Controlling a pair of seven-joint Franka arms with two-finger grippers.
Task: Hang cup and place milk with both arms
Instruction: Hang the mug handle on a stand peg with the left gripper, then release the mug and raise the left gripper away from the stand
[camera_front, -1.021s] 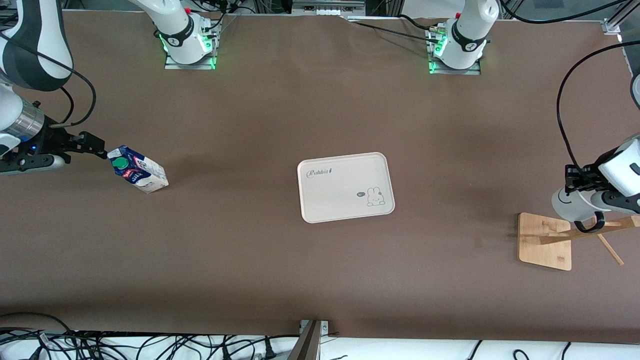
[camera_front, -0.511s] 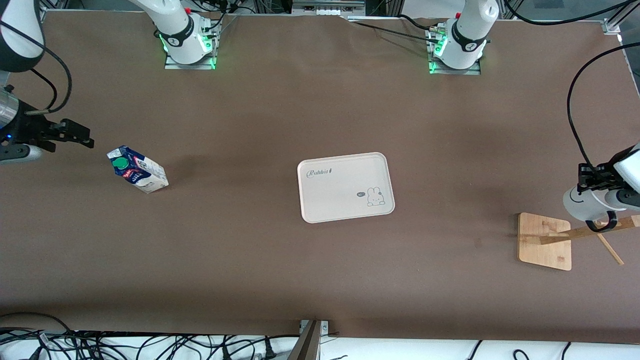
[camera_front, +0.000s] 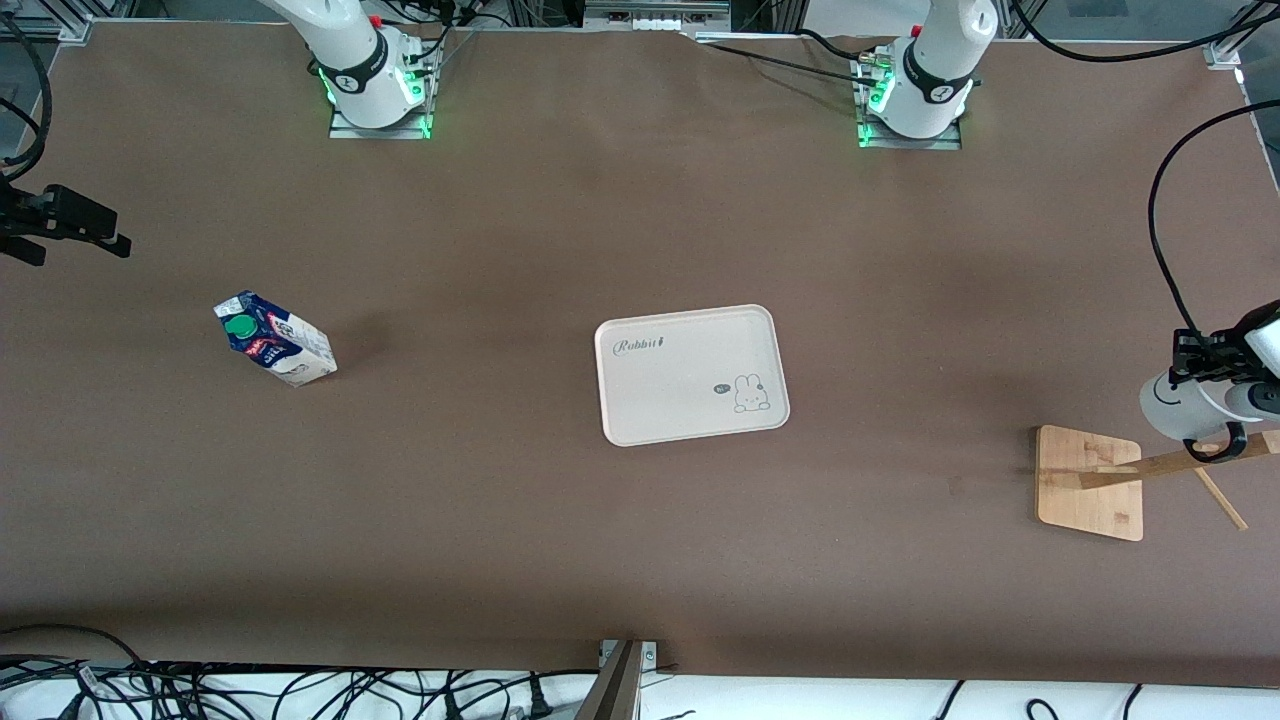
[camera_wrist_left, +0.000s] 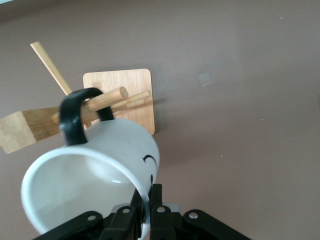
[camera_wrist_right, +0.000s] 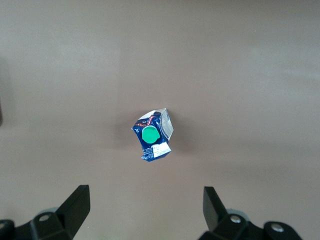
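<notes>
The milk (camera_front: 272, 340) stands upright on the brown table toward the right arm's end, alone. It also shows from above in the right wrist view (camera_wrist_right: 154, 136). My right gripper (camera_front: 116, 230) is open and empty, high over the table's edge at that end, well apart from the milk; its fingers (camera_wrist_right: 79, 200) stand wide. My left gripper (camera_front: 1203, 358) is shut on the rim of the cup (camera_front: 1178, 405). The cup (camera_wrist_left: 105, 165) is upright and its black handle (camera_wrist_left: 74, 116) loops around a peg (camera_wrist_left: 109, 97) of the wooden rack (camera_front: 1088, 480).
A white tray (camera_front: 680, 390) with a rabbit drawing lies at the middle of the table. The rack's slanted post and a second peg (camera_front: 1220, 498) reach toward the left arm's end. Cables lie along the table edge nearest the camera.
My right gripper has drawn away from the milk, up and out toward the table's edge. My left gripper has carried the cup along the peg toward the left arm's end. The milk has not moved.
</notes>
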